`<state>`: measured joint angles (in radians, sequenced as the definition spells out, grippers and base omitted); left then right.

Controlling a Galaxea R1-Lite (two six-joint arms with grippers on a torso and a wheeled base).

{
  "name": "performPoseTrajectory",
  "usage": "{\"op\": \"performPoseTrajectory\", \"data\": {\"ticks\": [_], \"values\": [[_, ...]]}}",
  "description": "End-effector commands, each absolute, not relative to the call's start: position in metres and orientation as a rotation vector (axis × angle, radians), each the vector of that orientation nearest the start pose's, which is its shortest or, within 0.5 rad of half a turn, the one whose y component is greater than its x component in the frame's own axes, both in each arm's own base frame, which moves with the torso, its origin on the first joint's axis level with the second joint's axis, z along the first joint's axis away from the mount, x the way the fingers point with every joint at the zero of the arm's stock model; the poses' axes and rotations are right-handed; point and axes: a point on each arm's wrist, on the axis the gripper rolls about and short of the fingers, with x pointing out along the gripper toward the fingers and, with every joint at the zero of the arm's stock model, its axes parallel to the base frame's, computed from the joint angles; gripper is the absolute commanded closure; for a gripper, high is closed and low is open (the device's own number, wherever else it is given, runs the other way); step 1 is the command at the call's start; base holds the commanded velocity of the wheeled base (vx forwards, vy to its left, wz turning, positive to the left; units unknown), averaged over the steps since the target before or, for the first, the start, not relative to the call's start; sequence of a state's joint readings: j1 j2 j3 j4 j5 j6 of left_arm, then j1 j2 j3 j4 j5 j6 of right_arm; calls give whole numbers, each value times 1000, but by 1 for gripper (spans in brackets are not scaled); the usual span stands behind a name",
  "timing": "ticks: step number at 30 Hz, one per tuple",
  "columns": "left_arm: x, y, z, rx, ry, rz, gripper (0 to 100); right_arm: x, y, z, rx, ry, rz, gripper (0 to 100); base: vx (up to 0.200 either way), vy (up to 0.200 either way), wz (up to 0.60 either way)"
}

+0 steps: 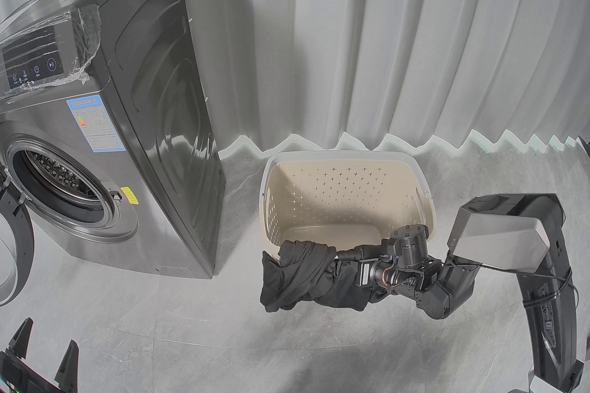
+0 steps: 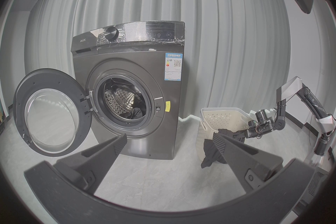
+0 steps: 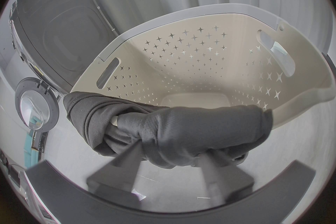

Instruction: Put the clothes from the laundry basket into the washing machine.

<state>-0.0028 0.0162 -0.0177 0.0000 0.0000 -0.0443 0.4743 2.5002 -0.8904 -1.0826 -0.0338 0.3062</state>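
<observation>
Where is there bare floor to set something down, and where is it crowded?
Free: the floor strip between washing machine and laundry basket, and the wide floor in front of both. Crowded: the basket's near rim, where the right tool grips a dark garment.

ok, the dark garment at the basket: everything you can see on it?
The dark garment is dark grey, soft, finely textured fabric, crumpled into a long folded bundle; its type cannot be told. The right gripper is closed on its middle, with cloth bunched around it. The garment lies across the laundry basket's near rim, at the corner toward the washing machine, with one end drooping down the outside wall. Whether it reaches the floor is unclear.
</observation>
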Motion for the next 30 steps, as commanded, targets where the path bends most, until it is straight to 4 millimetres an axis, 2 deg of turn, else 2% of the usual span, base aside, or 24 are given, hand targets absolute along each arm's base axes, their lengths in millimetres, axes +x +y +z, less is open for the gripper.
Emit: {"op": "performPoseTrajectory", "data": {"ticks": [1, 5, 8, 15, 20, 25, 30], "values": [[-23, 0, 76, -44, -1, -3, 0, 354, 181, -46, 163, 569, 347, 100, 0, 0, 0], [-23, 0, 76, -44, -1, -3, 0, 352, 180, -44, 162, 570, 349, 100, 0, 0, 0], [-23, 0, 76, -44, -1, -3, 0, 347, 180, -31, 166, 553, 357, 100, 0, 0, 0], [-23, 0, 76, -44, -1, -3, 0, 325, 172, 24, 200, 422, 393, 100, 0, 0, 0], [-23, 0, 76, -44, -1, -3, 0, 298, 167, 67, 219, 352, 432, 100, 0, 0, 0], [-23, 0, 76, -44, -1, -3, 0, 279, 165, 76, 217, 352, 451, 100, 0, 0, 0], [-23, 0, 76, -44, -1, -3, 0, 274, 162, 86, 231, 292, 460, 100, 0, 0, 0]]}}
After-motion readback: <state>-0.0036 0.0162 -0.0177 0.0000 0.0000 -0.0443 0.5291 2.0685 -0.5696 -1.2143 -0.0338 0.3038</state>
